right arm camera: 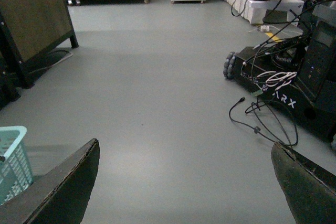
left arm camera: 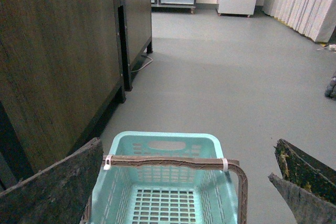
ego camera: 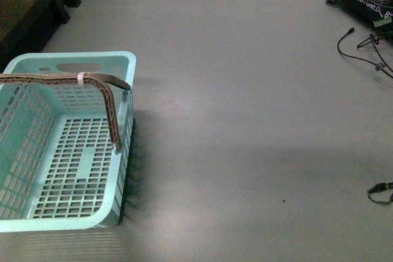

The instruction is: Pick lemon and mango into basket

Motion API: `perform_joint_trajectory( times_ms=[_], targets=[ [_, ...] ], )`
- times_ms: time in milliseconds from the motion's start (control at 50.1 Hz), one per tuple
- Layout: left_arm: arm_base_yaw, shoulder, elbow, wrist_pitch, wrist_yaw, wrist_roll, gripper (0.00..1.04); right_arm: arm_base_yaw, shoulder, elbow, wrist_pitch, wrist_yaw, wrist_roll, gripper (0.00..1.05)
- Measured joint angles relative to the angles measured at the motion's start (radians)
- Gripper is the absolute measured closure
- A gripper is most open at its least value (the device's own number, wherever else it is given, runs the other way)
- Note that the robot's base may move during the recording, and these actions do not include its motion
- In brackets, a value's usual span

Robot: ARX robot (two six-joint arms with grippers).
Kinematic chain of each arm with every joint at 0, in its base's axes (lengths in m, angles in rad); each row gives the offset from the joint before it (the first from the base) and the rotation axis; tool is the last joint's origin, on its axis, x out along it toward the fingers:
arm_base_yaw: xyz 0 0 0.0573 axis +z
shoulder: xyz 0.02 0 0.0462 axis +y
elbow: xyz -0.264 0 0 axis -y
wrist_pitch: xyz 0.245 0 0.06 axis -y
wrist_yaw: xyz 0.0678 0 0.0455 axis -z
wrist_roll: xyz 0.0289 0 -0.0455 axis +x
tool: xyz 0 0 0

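Observation:
The pale teal basket (ego camera: 125,65) stands on the grey floor at the left of the front view, its brownish handle (ego camera: 110,105) raised; nothing lies inside it. In the left wrist view the basket (left arm camera: 165,138) sits directly beyond my left gripper (left arm camera: 188,182), which is open above it with nothing between the fingers. My right gripper (right arm camera: 185,182) is open over bare floor, and a corner of the basket (right arm camera: 13,129) shows at that view's edge. The lemon and the mango are out of view. Neither arm shows in the front view.
Dark wooden cabinets (left arm camera: 58,61) stand beside the basket. A black robot base (right arm camera: 294,77) with loose cables (right arm camera: 262,124) sits off to the right; cables (ego camera: 362,50) also trail at the front view's right edge. Open grey floor (ego camera: 245,121) lies between them.

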Motion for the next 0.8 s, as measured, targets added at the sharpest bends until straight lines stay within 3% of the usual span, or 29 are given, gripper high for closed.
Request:
perform_joint_trajectory(
  times_ms=[519, 578, 618, 718, 798],
  targets=[
    [-0.001, 0.002, 0.001, -0.003, -0.006, -0.006, 0.07, 0.0, 0.0, 0.0, 0.0, 0.0, 0.0, 0.09],
    [-0.081, 0.158, 0.11, -0.27, -0.211, -0.222, 0.07, 0.0, 0.0, 0.0, 0.0, 0.0, 0.0, 0.09],
    [-0.11, 0.285, 0.165, -0.398, -0.273, -0.39, 0.07, 0.0, 0.0, 0.0, 0.0, 0.0, 0.0, 0.09],
    [-0.096, 0.422, 0.171, -0.396, -0.254, -0.659, 0.07, 0.0, 0.0, 0.0, 0.0, 0.0, 0.0, 0.09],
    [-0.054, 0.481, 0.171, -0.325, -0.202, -0.777, 0.07, 0.0, 0.0, 0.0, 0.0, 0.0, 0.0, 0.09]
  ],
)
